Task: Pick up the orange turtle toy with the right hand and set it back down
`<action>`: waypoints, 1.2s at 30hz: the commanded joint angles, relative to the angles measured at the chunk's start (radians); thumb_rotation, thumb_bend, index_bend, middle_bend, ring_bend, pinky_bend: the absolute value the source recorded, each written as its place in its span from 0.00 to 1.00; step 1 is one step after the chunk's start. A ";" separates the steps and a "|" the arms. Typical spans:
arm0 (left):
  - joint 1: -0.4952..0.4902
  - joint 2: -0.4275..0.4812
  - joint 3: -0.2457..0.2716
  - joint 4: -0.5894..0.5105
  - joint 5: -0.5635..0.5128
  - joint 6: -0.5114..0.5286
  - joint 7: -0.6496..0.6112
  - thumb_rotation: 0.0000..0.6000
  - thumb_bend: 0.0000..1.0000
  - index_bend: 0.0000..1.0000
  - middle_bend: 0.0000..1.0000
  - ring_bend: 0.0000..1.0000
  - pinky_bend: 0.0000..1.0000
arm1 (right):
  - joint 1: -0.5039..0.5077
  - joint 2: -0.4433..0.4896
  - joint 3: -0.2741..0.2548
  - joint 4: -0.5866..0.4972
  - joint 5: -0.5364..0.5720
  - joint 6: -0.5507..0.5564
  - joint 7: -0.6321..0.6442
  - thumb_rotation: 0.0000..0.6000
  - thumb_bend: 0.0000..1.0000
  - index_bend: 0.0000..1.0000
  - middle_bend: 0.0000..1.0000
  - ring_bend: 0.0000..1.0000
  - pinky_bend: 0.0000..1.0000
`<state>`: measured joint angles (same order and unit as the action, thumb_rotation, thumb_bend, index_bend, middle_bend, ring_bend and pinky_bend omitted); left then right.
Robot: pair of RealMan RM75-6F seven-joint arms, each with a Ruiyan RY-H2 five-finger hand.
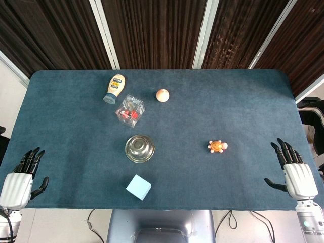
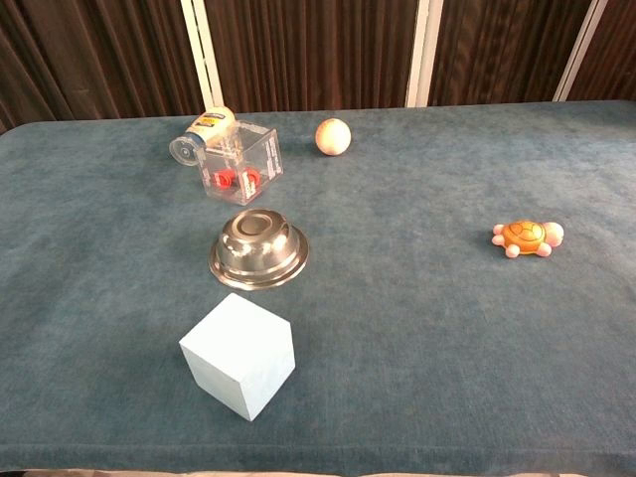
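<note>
The orange turtle toy [image 1: 217, 146] [image 2: 527, 238] has pink feet and head and sits upright on the blue table cloth, right of centre. My right hand [image 1: 293, 172] hovers above the table's near right corner, fingers spread and holding nothing, well to the right of the turtle. My left hand [image 1: 23, 177] hovers above the near left corner with fingers apart, also empty. Neither hand shows in the chest view.
An upturned metal bowl [image 1: 139, 148] [image 2: 258, 248] sits mid-table, a light blue cube [image 1: 138, 187] [image 2: 239, 354] nearer me. Further back lie a mayonnaise bottle [image 1: 114, 87] [image 2: 202, 132], a clear box [image 1: 130, 109] [image 2: 238, 165] with red pieces, and a peach ball [image 1: 162, 95] [image 2: 333, 136].
</note>
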<state>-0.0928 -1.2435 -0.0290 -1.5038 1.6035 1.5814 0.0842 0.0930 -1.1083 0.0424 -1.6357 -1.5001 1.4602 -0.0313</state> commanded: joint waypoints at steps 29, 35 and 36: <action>-0.020 0.004 0.015 0.022 0.000 -0.052 -0.039 1.00 0.38 0.00 0.03 0.06 0.37 | 0.168 -0.157 0.116 0.173 0.056 -0.154 0.027 1.00 0.06 0.37 0.29 0.88 0.91; -0.020 0.005 0.018 0.018 -0.002 -0.056 -0.031 1.00 0.38 0.00 0.03 0.07 0.38 | 0.280 -0.213 0.133 0.285 0.109 -0.343 0.082 1.00 0.06 0.45 0.33 0.90 0.94; -0.021 0.005 0.018 0.018 -0.003 -0.057 -0.032 1.00 0.38 0.00 0.03 0.07 0.38 | 0.293 -0.220 0.136 0.292 0.127 -0.374 0.087 1.00 0.06 0.45 0.34 0.91 0.94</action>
<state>-0.1132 -1.2384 -0.0112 -1.4858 1.6009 1.5248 0.0525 0.3252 -1.2947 0.1625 -1.3851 -1.4229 1.1873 0.0306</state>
